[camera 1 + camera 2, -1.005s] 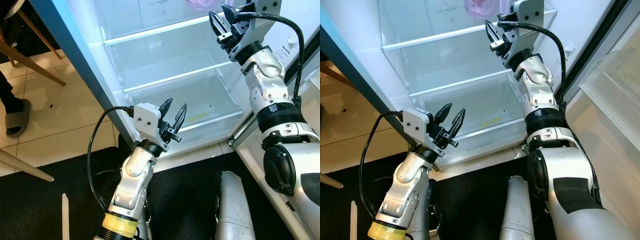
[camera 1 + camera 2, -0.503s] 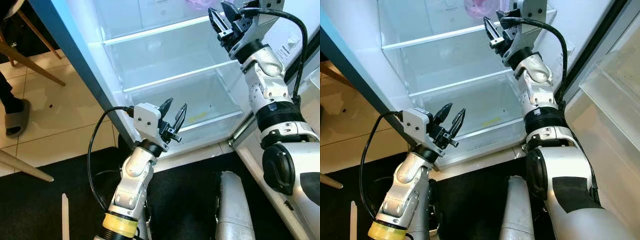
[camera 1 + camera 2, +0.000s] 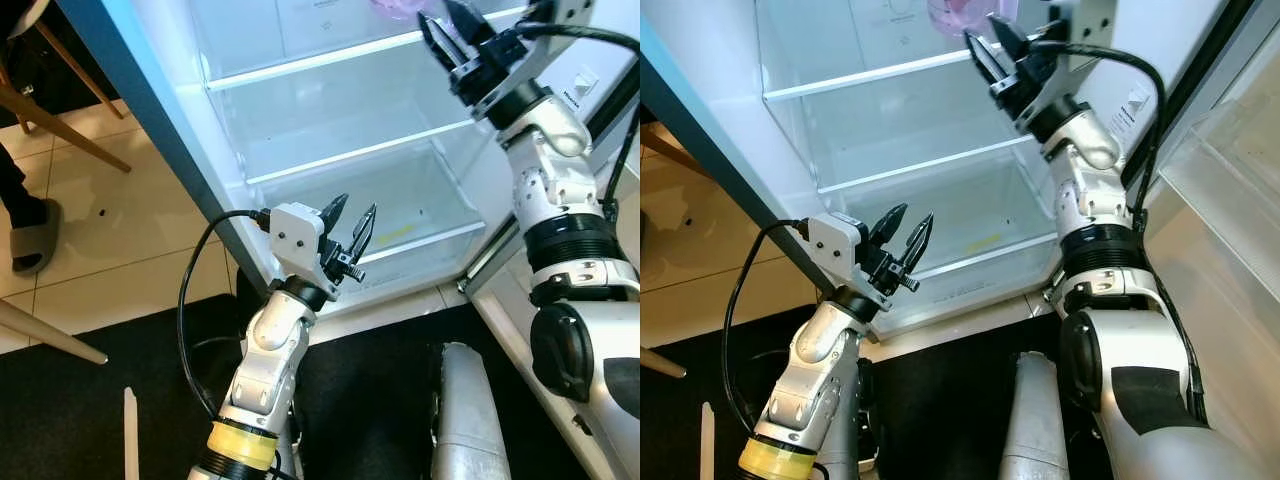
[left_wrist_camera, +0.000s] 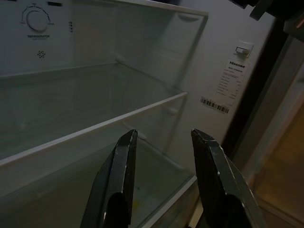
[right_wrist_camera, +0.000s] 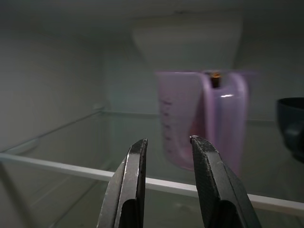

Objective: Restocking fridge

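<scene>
The fridge stands open with bare glass shelves and a clear bottom drawer. A translucent pink measuring jug stands on the top shelf, its lower edge also visible as the pink jug. My right gripper is raised to that shelf's front edge, open, pointing at the jug and a short way from it, with nothing between its fingers. My left gripper hangs open and empty in front of the bottom drawer, facing into the fridge.
A dark bowl sits on the top shelf beside the jug. The fridge door with its shelf stands open on the right. Wooden chair legs and a person's slippered foot are on the tiled floor at left. A black mat lies underfoot.
My right gripper has risen and shifted a little right, closer to the top shelf and the jug. The left arm has stayed put.
</scene>
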Robot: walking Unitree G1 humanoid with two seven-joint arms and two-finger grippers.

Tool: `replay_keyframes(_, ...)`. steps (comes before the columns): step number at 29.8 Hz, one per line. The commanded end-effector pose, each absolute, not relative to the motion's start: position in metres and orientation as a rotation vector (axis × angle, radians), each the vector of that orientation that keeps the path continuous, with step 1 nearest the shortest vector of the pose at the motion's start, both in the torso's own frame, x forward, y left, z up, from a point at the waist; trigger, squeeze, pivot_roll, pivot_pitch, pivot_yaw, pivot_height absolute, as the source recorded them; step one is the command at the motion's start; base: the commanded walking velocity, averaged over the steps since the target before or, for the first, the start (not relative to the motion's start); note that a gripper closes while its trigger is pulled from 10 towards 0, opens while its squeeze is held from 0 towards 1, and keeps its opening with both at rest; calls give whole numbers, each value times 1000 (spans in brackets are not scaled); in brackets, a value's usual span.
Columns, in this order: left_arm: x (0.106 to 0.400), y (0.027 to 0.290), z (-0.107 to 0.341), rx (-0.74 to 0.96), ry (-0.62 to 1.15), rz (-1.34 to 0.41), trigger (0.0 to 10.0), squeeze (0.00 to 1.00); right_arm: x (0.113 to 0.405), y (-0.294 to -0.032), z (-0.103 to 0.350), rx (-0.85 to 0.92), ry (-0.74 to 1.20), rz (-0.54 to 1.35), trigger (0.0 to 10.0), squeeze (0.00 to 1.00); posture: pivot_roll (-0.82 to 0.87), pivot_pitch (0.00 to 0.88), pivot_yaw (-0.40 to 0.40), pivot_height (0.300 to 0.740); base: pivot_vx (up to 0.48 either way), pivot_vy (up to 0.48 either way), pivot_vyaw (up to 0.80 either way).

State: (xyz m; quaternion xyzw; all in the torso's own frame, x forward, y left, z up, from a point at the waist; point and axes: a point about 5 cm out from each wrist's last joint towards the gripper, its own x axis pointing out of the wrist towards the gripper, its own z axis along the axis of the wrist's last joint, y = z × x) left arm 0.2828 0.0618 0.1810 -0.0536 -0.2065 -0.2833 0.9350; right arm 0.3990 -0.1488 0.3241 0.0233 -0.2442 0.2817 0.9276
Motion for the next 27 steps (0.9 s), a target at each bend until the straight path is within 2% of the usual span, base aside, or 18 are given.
replay_keyframes(1,282,59,176,-134,-410,-584,10000,0,400,-149,326,61,-502,569,10000,0,-17,252,63,567,0,0,0)
replay_keyframes(17,280,58,178,-142,-418,-587,10000,0,407,-142,319,38,-447,508,10000,0,0,267,62,567,0,0,0)
replay_keyframes(27,276,63,179,-134,-416,-571,10000,0,412,-140,330,62,-449,439,10000,0,31,292,60,567,0,0,0)
